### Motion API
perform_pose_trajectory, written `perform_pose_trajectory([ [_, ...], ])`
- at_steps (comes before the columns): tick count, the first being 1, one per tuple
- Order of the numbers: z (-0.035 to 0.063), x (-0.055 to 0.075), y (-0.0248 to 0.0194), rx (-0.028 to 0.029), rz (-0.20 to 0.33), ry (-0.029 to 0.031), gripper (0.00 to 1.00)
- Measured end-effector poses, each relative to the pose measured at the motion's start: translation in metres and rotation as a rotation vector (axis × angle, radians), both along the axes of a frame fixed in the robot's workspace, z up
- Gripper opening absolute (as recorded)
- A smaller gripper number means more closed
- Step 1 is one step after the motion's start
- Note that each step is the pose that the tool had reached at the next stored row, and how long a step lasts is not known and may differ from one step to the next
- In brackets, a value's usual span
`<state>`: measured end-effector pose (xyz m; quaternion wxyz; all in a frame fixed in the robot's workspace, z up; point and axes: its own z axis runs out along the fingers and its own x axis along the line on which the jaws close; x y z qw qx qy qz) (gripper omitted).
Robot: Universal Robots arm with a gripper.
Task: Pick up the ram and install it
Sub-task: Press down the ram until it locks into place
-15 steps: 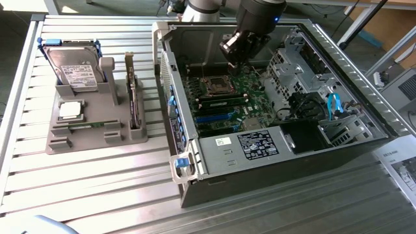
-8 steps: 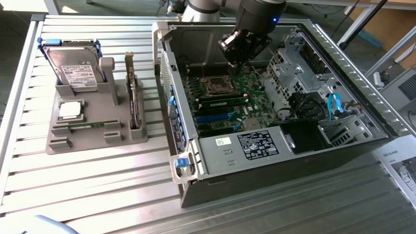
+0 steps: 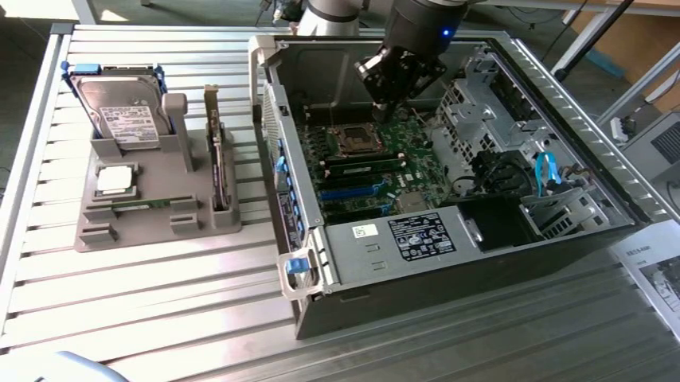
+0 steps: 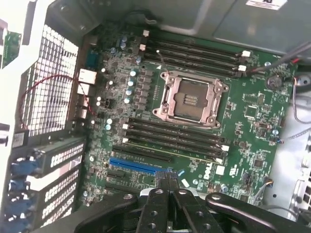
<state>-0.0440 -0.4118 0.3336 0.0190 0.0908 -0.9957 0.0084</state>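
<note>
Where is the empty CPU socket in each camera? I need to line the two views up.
Exterior view: the CPU socket sits on the motherboard inside the open case, toward the case's far end.
Wrist view: the CPU socket is near the picture's middle, between two banks of memory slots.
Shared landmark: the blue expansion slot beyond the nearer bank.

One open case (image 3: 595, 239) with one board (image 4: 243, 121), one CPU socket (image 4: 190, 101), one blue slot (image 4: 138, 166). One gray rack (image 3: 138, 219) beside it, one hard drive (image 3: 123, 111) (standing upright), one card (image 3: 220, 171). One gripper (image 4: 168, 182).
</note>
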Motion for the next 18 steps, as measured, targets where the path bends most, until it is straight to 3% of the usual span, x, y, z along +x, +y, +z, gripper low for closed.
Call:
perform_pose_trajectory([
  [10,-0.0001,0.0000,0.0000,0.0000,-0.123,0.0000,0.10],
  [18,-0.0001,0.0000,0.0000,0.0000,-0.139,0.0000,0.10],
])
